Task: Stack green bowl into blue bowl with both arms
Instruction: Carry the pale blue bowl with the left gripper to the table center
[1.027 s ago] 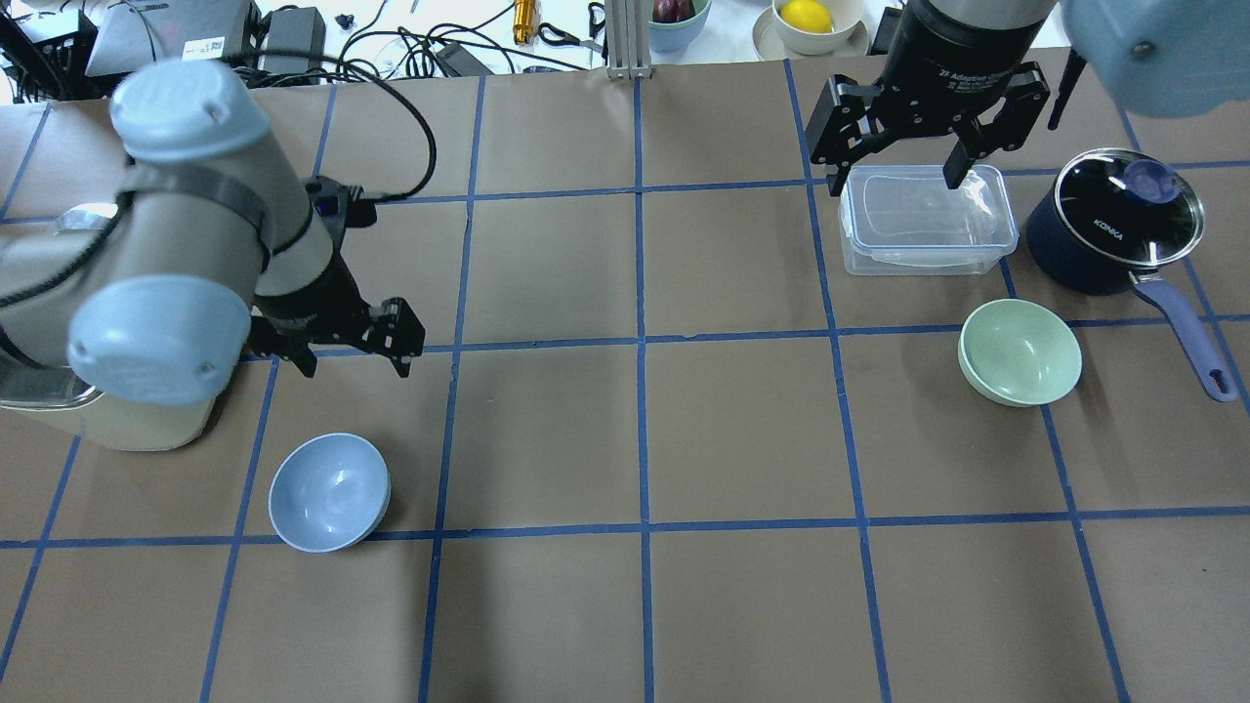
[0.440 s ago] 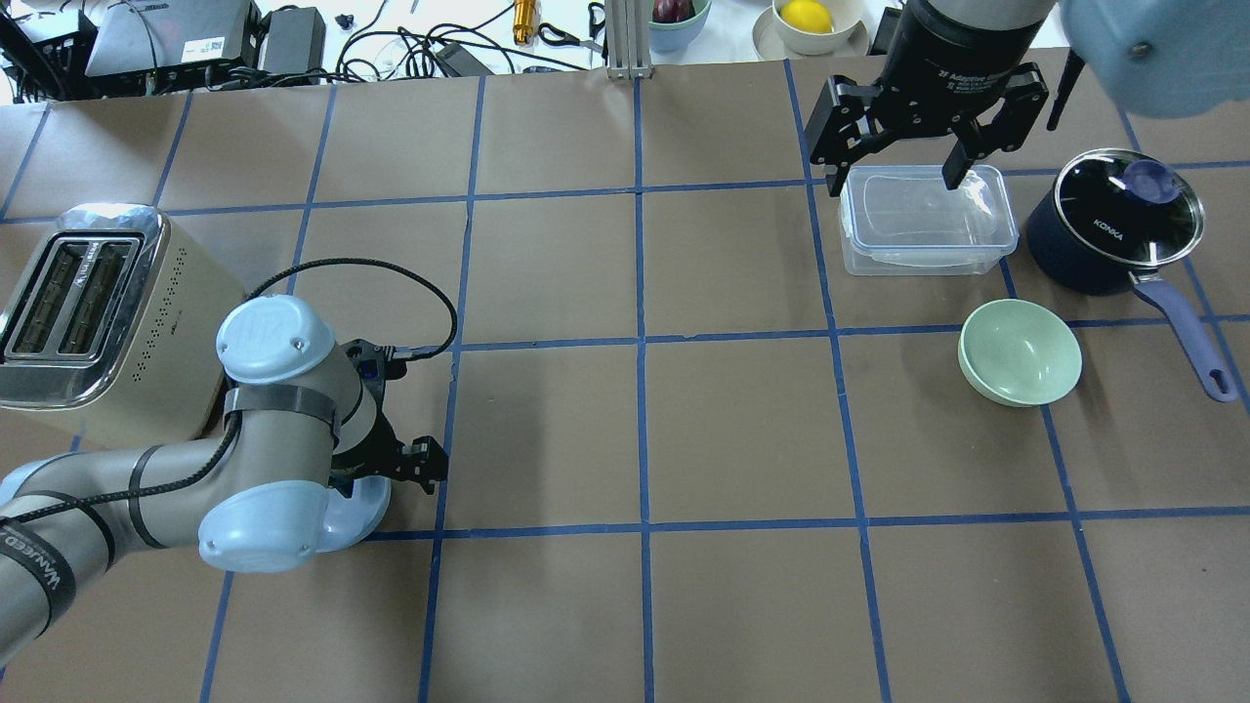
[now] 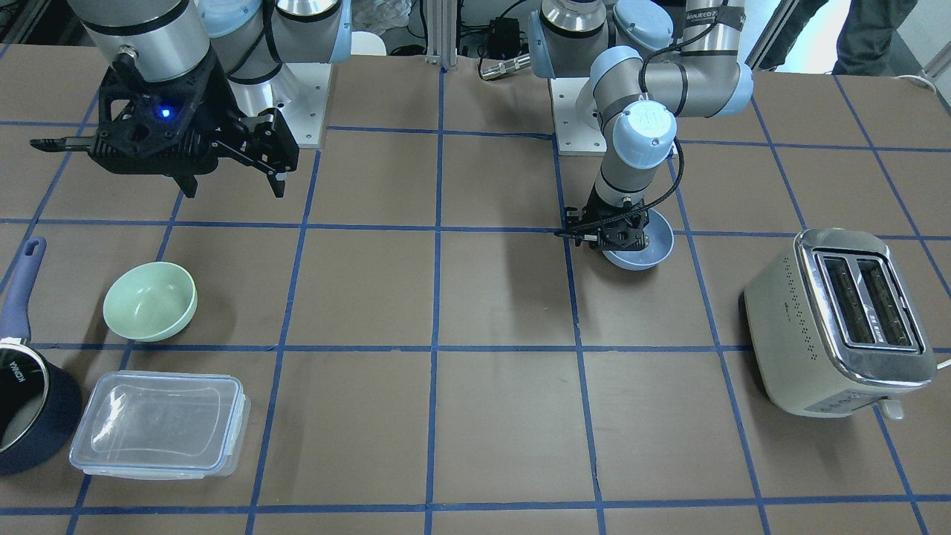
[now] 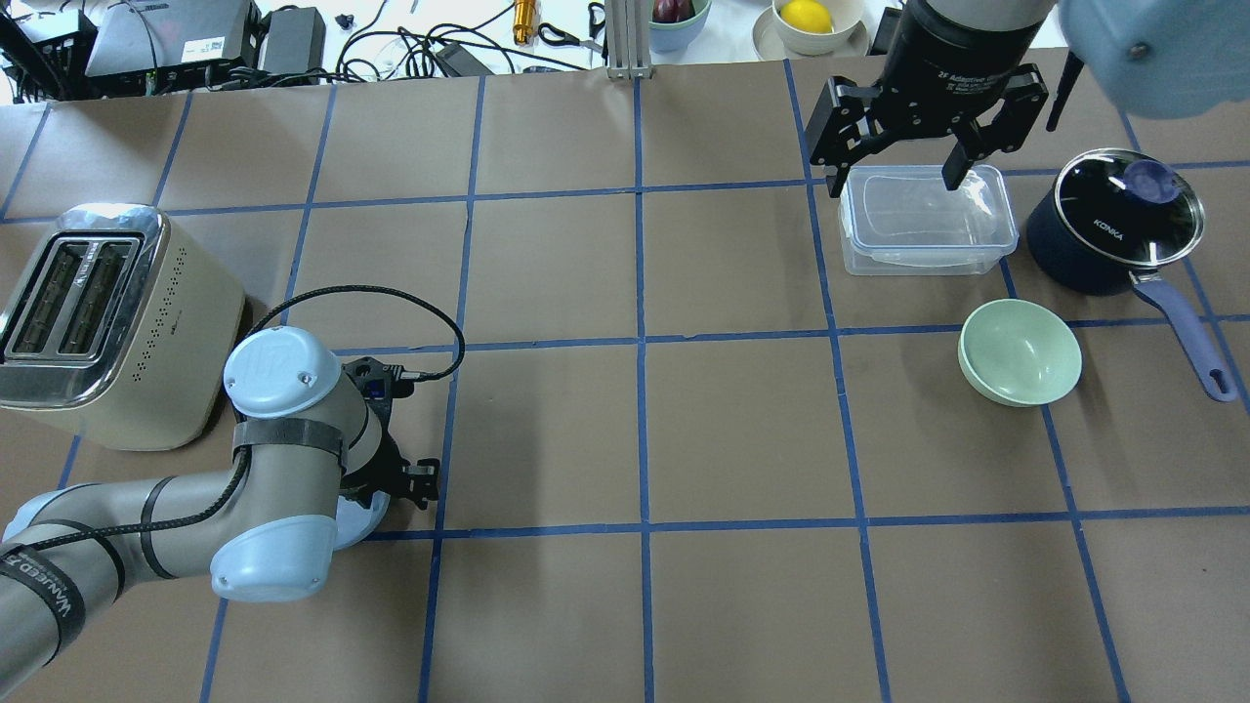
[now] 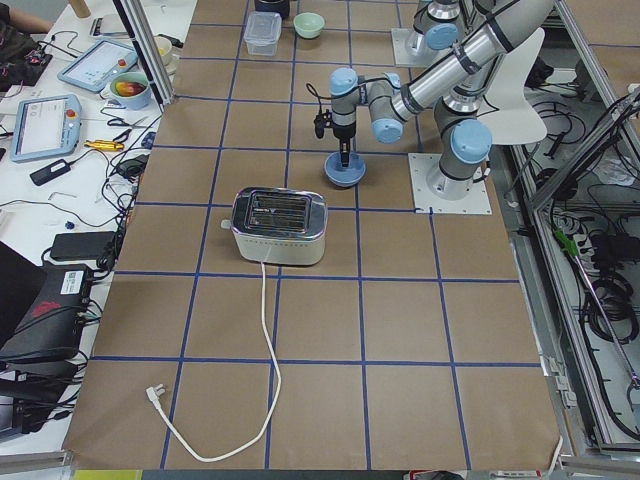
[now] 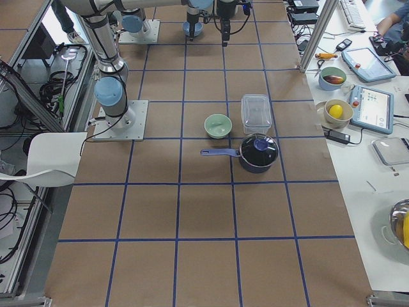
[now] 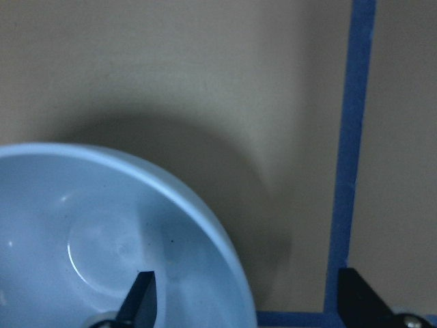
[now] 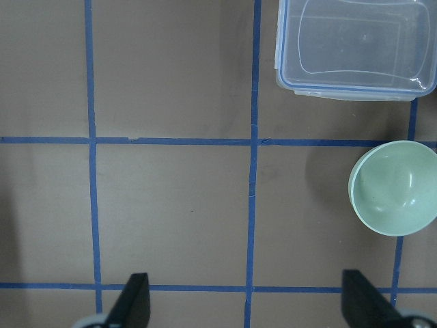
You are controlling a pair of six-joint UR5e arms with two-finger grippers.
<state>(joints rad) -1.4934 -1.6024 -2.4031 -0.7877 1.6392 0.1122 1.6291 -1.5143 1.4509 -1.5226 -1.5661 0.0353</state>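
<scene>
The blue bowl [image 3: 655, 246] sits upright on the table on my left side, and in the overhead view [image 4: 363, 512] my left arm hides most of it. My left gripper [image 3: 605, 236] is open and low at the bowl. In the left wrist view [image 7: 247, 301] one finger [image 7: 141, 297] is inside the bowl [image 7: 82, 225] and the other is outside its rim. The green bowl [image 4: 1020, 351] sits upright and untouched on my right side. My right gripper [image 4: 895, 179] is open and empty, high above the table, with the green bowl [image 8: 395, 188] off to its side.
A toaster [image 4: 107, 322] stands beside my left arm. A clear lidded container [image 4: 923, 220] and a navy saucepan [image 4: 1113, 220] with a glass lid stand just beyond the green bowl. The pan's handle [image 4: 1191, 337] points toward me. Cables and bowls lie past the far edge.
My left arm swung back toward me and came down onto the blue bowl, and its open gripper now straddles the rim. My right arm and the green bowl have not moved.
</scene>
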